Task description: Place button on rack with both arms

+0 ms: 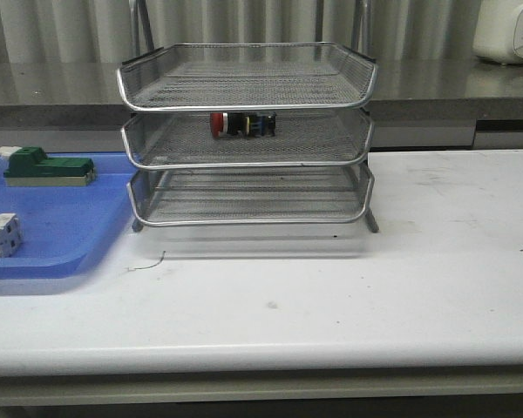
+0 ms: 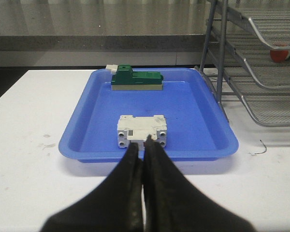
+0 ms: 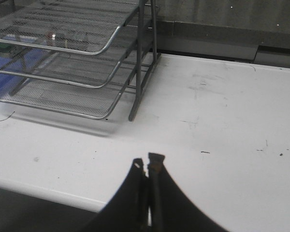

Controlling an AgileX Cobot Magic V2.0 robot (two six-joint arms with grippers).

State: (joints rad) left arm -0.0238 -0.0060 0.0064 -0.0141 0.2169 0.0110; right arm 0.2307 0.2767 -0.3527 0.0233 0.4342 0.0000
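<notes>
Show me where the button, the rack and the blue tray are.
button (image 1: 242, 124), front view, on its dark body, lying in the middle tier.
rack (image 1: 244, 104), front view, on the top tier's front rim.
blue tray (image 2: 183, 104), left wrist view, on its bare floor.

- The button (image 1: 242, 124) lies on its side in the middle tier of the rack (image 1: 247, 104).
- The tray (image 1: 65, 228) sits left of the rack, holding two blocks.
</notes>
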